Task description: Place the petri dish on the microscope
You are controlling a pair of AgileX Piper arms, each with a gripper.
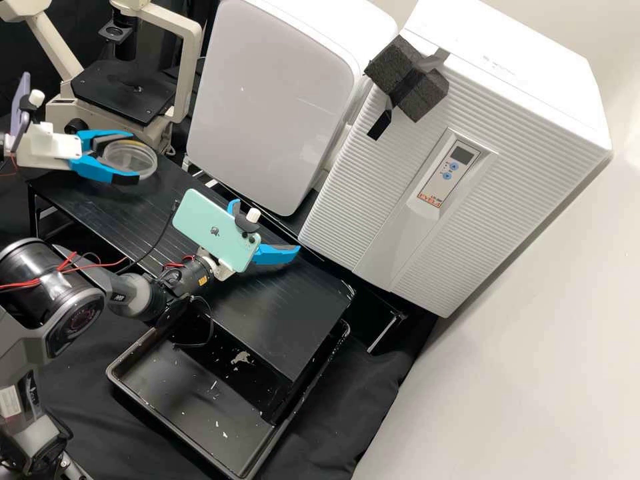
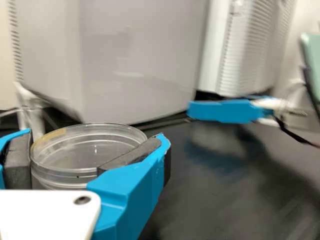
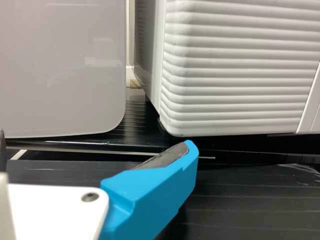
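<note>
- On my left arm, the end effector (image 1: 131, 158) is clamped on the petri dish (image 1: 125, 155), its dark pads (image 2: 131, 154) at opposite sides of the clear rim.
- I see the dish near the microscope (image 1: 119, 93), apart from its black stage.
- My right end effector (image 1: 268, 229) has its blue fingers (image 1: 277, 254) spread apart, over the desk (image 1: 293, 313).
- A mint-green phone (image 1: 212, 227) is mounted on that same arm, just behind the fingers.
- Beyond the desk I have a smooth pale appliance (image 1: 267, 100) beside a white cabinet (image 1: 347, 213) with a ribbed front; a dark foam block (image 1: 427, 93) sits against the cabinet's upper edge.
- Down by the desk's near end I can see a black tray (image 1: 123, 392), pale flecks scattered inside.
</note>
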